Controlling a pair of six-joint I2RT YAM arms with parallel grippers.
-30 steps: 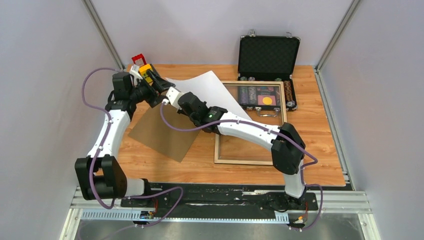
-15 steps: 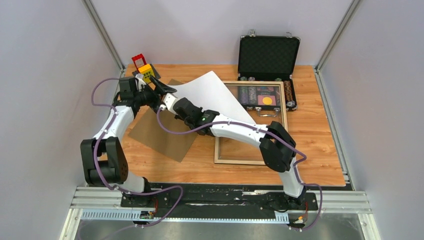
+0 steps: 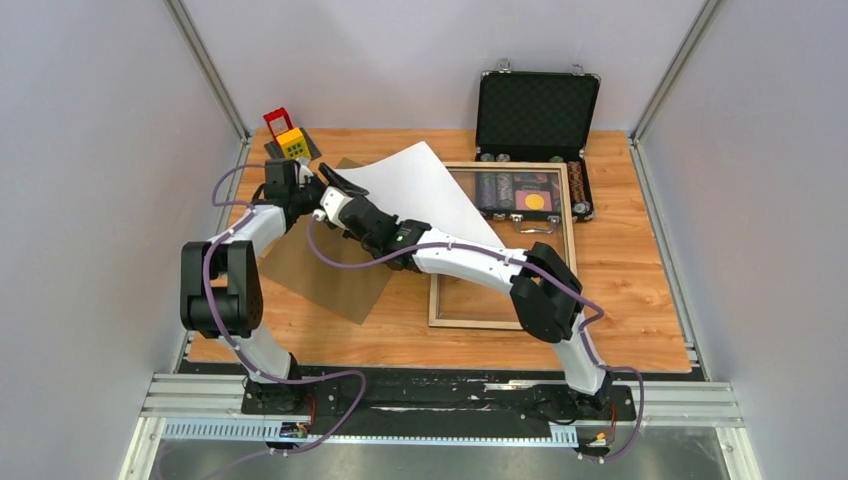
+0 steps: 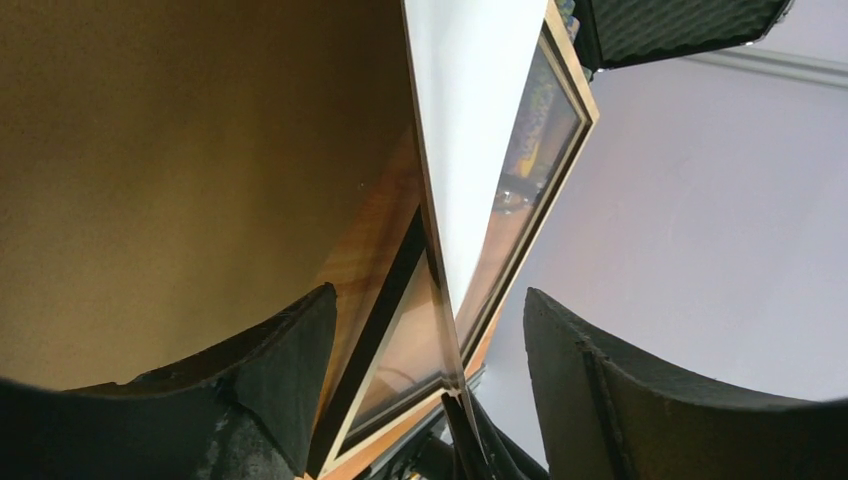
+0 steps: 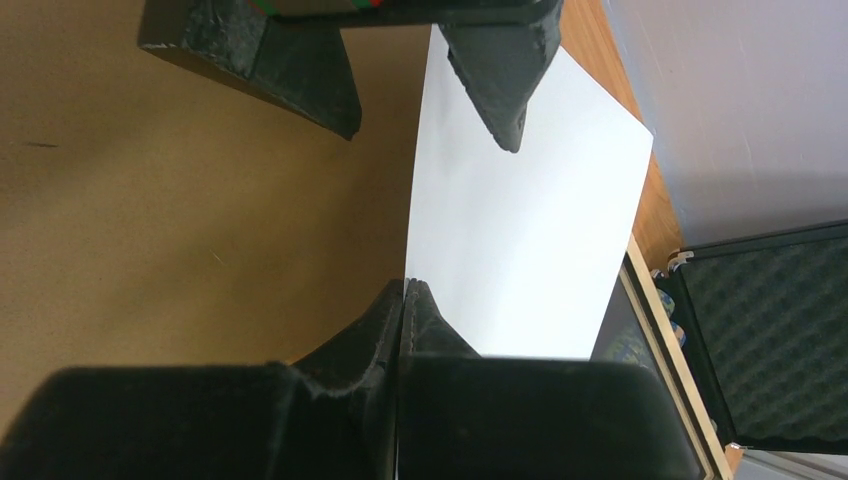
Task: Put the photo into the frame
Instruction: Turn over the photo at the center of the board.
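Note:
The photo [image 3: 425, 180] is tilted up off the table with its plain white back showing; its printed side is hidden. My right gripper [image 5: 404, 292] is shut on the photo's near edge [image 5: 520, 230], close to the left corner. My left gripper [image 4: 430, 340] is open and straddles the same edge, which runs edge-on between its two fingers [image 4: 290, 370] without touching them. In the right wrist view the left gripper [image 5: 425, 90] sits farther along that edge. The frame [image 3: 470, 322] lies at centre right with its far end propped on the open case, pale wood face up, partly under the raised photo.
A brown backing board [image 3: 320, 270] lies on the wooden table [image 3: 640, 290] beneath both grippers. An open black case [image 3: 537, 110] stands at the back right, touching the frame's far rail. A small red and yellow toy [image 3: 285, 138] sits at the back left corner.
The left arm has swung right and brought its open jaws around the photo's edge, and they have narrowed a little. The right gripper keeps holding the photo, shifted slightly left.

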